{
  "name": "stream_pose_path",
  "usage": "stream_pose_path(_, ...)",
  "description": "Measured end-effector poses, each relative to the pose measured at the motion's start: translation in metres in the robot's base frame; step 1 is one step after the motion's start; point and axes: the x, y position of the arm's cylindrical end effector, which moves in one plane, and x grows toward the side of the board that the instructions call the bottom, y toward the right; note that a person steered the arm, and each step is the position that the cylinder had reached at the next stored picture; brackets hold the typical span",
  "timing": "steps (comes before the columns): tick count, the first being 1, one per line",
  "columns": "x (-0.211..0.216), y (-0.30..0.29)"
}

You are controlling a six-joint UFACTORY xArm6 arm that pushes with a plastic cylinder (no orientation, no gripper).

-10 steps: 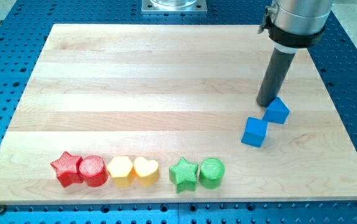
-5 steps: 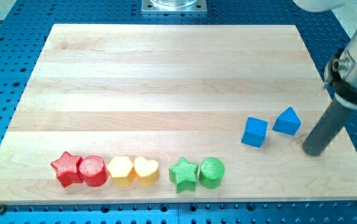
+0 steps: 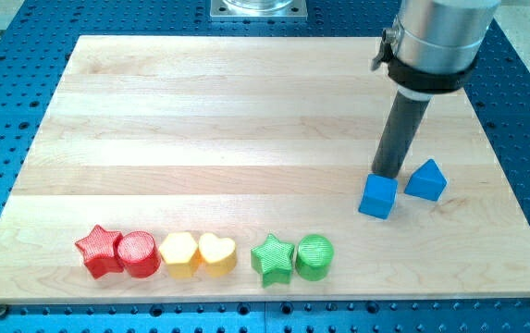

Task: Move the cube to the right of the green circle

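**Blue cube and green circle on the board**

The blue cube (image 3: 378, 196) sits flat on the wooden board, in the right part of the view, turned a little so one corner points toward the view's bottom. The green circle (image 3: 314, 257) is a short ribbed cylinder which stands upright near the bottom edge of the board. The cube lies up and to the right of the circle, and the two are clearly apart.

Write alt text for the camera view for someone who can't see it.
My tip sits just above the blue cube, with a blue triangular block to its right. Red, yellow and green blocks line the wooden board near the view's bottom.
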Motion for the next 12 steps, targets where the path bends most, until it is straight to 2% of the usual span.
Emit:
stream_pose_path(2, 0.033, 0.006)
stream_pose_path(3, -0.002, -0.001)
stream_pose_path(4, -0.007, -0.022)
stream_pose_path(5, 0.035, -0.024)
stream_pose_path(6, 0.056, -0.024)
stream_pose_path(8, 0.072, -0.031)
stream_pose_path(9, 0.075, -0.063)
stream_pose_path(10, 0.065, -0.090)
stream_pose_path(12, 0.005, -0.140)
